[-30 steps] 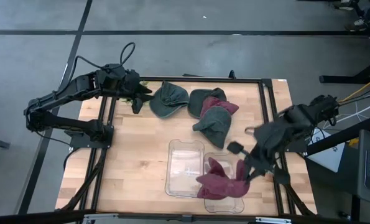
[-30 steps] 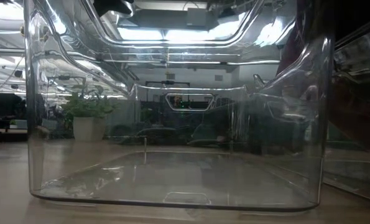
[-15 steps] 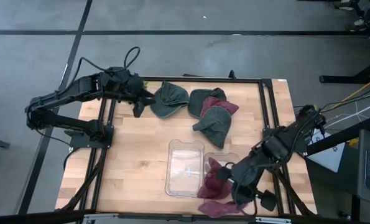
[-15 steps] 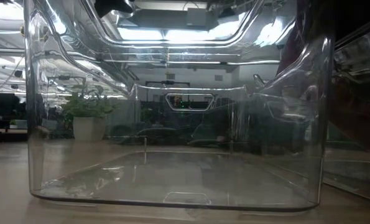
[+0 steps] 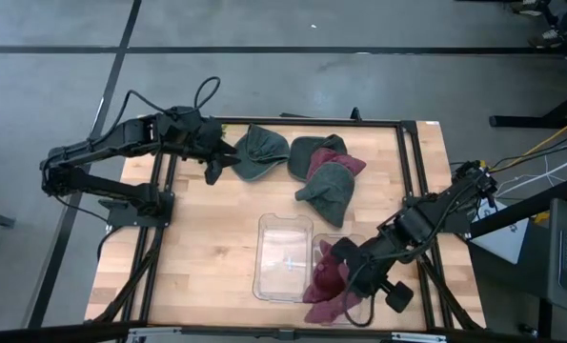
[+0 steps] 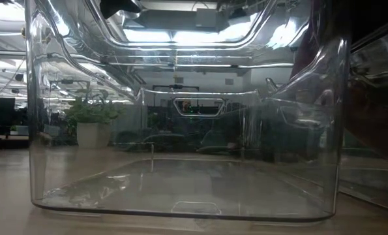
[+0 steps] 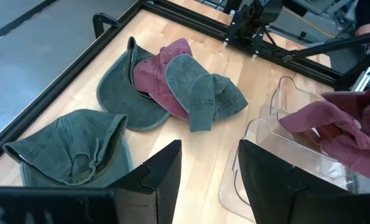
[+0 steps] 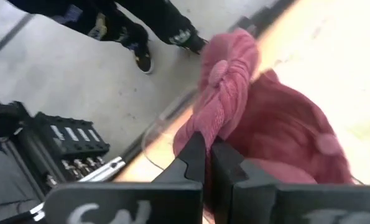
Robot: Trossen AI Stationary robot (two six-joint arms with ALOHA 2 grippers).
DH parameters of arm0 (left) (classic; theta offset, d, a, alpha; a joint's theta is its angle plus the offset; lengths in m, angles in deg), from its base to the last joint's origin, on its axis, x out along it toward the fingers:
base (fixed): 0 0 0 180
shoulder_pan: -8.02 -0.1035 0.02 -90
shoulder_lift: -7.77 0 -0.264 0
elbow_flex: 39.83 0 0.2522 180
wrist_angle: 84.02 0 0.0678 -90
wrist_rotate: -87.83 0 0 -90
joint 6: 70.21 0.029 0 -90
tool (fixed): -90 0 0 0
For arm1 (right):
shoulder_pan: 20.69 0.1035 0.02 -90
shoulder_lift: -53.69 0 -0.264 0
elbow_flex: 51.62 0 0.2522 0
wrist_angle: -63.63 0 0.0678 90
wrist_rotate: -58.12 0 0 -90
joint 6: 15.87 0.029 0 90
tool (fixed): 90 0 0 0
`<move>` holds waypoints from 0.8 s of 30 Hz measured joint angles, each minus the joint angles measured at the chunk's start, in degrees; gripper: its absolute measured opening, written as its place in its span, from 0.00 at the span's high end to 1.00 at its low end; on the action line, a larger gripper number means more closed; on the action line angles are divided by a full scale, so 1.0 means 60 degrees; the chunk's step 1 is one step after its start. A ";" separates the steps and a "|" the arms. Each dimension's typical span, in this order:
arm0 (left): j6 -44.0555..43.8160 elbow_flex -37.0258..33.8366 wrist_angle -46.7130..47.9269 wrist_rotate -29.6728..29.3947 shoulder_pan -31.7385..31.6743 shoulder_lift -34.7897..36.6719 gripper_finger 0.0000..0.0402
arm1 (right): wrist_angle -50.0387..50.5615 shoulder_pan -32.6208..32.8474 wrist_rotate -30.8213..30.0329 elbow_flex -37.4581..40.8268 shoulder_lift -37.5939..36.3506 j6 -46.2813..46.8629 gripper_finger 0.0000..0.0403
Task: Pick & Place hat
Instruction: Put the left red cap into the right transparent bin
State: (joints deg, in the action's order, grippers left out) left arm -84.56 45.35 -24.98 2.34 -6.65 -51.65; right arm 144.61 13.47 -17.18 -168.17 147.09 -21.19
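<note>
Right wrist view: maroon hat (image 8: 225,106) pinched between right gripper (image 8: 208,152) fingertips

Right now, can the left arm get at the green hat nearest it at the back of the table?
Probably yes. The left gripper is part open and hangs high above the table, to the side of the green hat, which lies alone on bare wood with nothing between them.

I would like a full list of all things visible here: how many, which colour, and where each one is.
green hats: three, dark green, far part of the table; two lie in a pile
maroon hat on table: one, in that pile
held maroon hat: one, over the right bin
clear bins: two, transparent, near side, side by side
table: one, light wood
left gripper: part open, high above the table near the single green hat
right gripper: shut on the held maroon hat
</note>
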 joint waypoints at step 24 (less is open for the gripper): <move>-0.0412 0.0000 0.0000 0.0018 0.0546 0.0000 0.62 | 0.2247 -0.0872 -0.0780 0.0007 0.1315 -0.0801 0.99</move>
State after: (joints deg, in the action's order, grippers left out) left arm -87.03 45.35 -24.98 2.45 -3.37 -51.65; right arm 158.09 8.24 -21.86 -168.12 154.98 -26.00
